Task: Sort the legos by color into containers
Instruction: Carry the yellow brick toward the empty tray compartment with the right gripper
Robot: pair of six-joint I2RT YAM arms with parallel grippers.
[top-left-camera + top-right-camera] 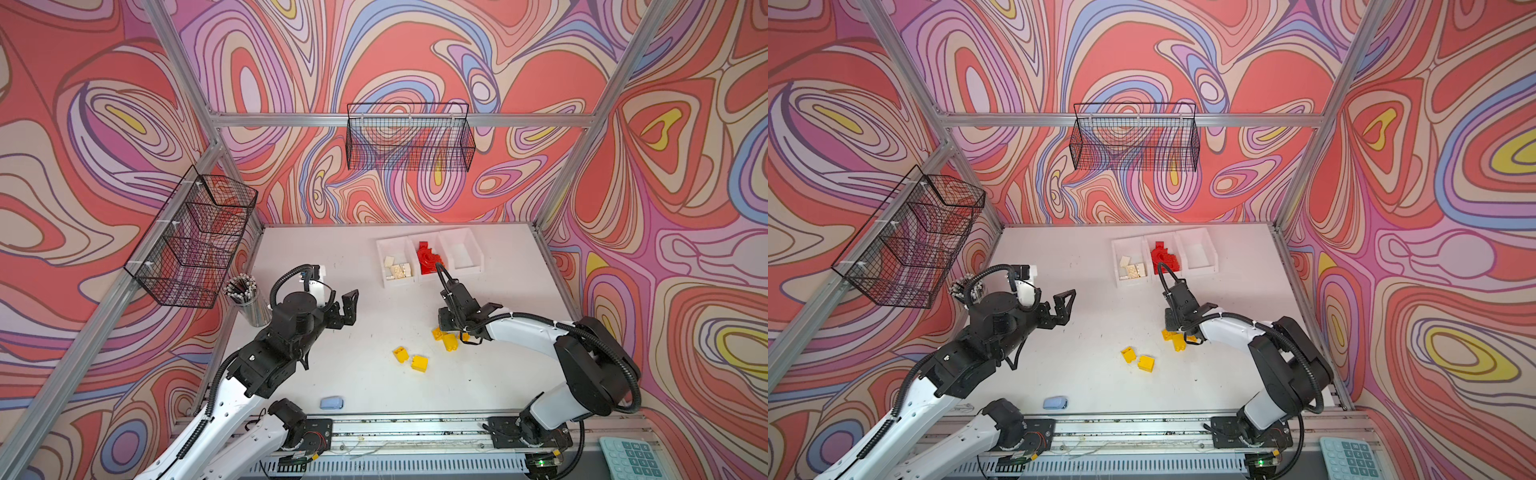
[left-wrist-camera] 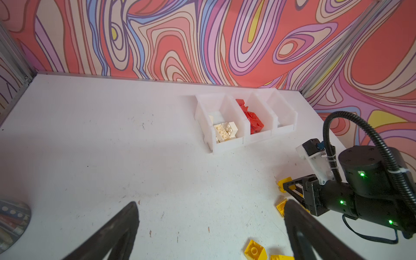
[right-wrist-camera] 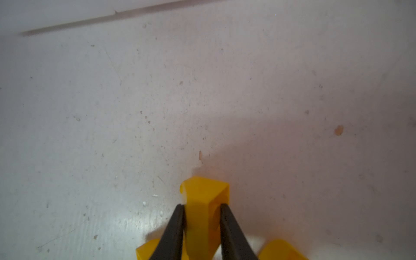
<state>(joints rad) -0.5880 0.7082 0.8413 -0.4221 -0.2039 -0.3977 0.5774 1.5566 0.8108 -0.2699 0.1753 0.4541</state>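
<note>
The right gripper had its two black fingers clamped on the sides of a yellow brick, held low over the scuffed white table; whether the brick touched the surface could not be told. In a top view, other yellow bricks lay just beside that gripper, right of the table's middle, and a pair of yellow bricks sat a little nearer the front edge.

The left gripper hung over the table left of the middle, its jaws spread wide with nothing between them, well apart from every brick.

At the far side of the table stood three joined white bins. Cream bricks lay in the left bin and red bricks in the middle one.

A pale blue block rested near the front edge, and a pencil cup stood at the left edge.
</note>
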